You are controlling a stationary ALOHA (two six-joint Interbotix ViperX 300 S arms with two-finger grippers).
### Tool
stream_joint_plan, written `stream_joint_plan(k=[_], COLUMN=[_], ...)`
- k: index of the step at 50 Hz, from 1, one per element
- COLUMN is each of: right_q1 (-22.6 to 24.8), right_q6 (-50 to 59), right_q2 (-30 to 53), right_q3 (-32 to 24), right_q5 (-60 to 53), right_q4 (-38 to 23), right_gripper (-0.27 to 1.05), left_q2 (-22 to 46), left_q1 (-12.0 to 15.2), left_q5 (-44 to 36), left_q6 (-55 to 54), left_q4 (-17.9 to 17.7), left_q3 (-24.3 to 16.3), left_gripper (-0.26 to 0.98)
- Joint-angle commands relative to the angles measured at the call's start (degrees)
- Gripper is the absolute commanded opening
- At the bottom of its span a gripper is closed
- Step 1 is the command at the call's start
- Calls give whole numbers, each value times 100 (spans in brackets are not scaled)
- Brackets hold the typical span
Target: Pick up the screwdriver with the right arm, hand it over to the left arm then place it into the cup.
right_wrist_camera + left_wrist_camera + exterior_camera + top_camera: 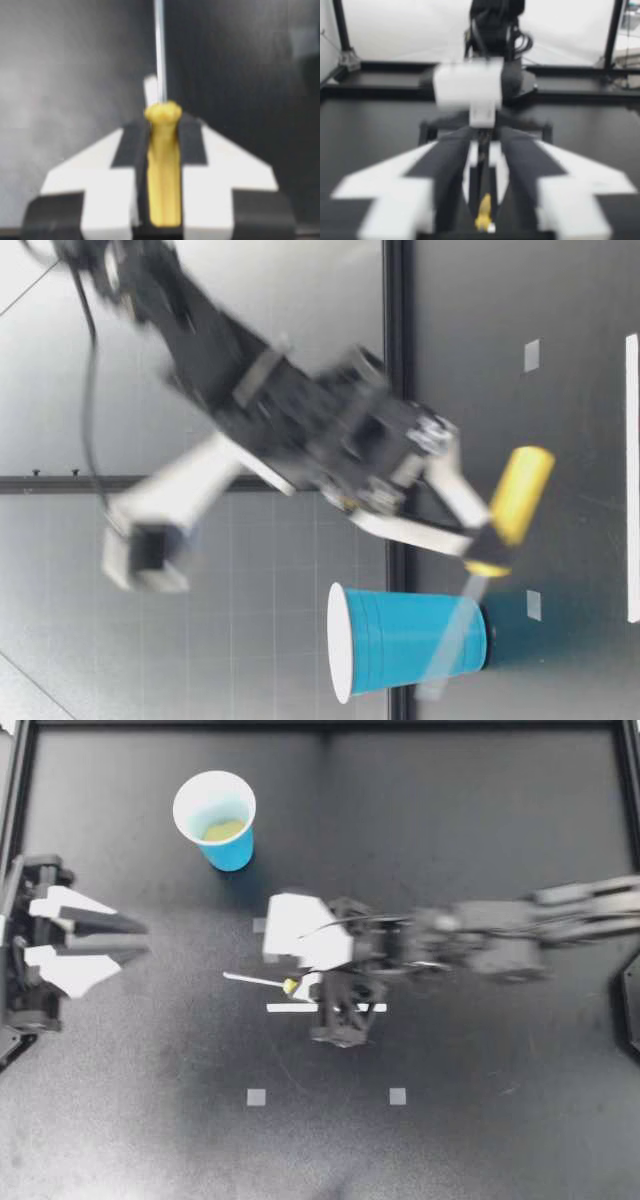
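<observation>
At mid-table, my right gripper held the screwdriver clamped by its handle, shaft aimed toward my left gripper, jaws apart, well off. Handover looked underway; the next move called for closing that gap. Farther on, the cup stood upright.

My right pincer hangs over the middle of the table, clamping the screwdriver, whose shaft points left toward my left pincer, well apart at the table's left edge. The cup stands upright on the table, left of centre.
</observation>
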Motion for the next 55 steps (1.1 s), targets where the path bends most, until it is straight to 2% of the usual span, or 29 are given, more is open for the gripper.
stream_joint_plan(k=[1,5,10,18,38,49,55], right_q1=[26,26,26,62,123,114,123], right_q6=[123,229,281,264,123,114,114], right_q2=[-580,-826,-1055,-1169,-1037,-923,-932], right_q3=[448,844,1204,1380,993,879,870], right_q5=[-1063,-1995,-3059,-4122,-4271,-4271,-4271], right_q4=[18,18,18,9,-88,-97,-97], right_gripper=[2,2,2,2,2,2,2], left_q2=[246,466,756,1239,2241,2549,2619], left_q1=[0,0,0,9,9,9,9], left_q5=[-202,-334,-545,-1055,-1995,-2206,-2285], left_q6=[-9,-26,-44,-88,-439,-501,-536], left_q4=[-9,0,-9,-9,0,0,18], left_q3=[-202,-281,-396,-563,-967,-1195,-1257], left_gripper=[53,60,62,62,62,62,56])
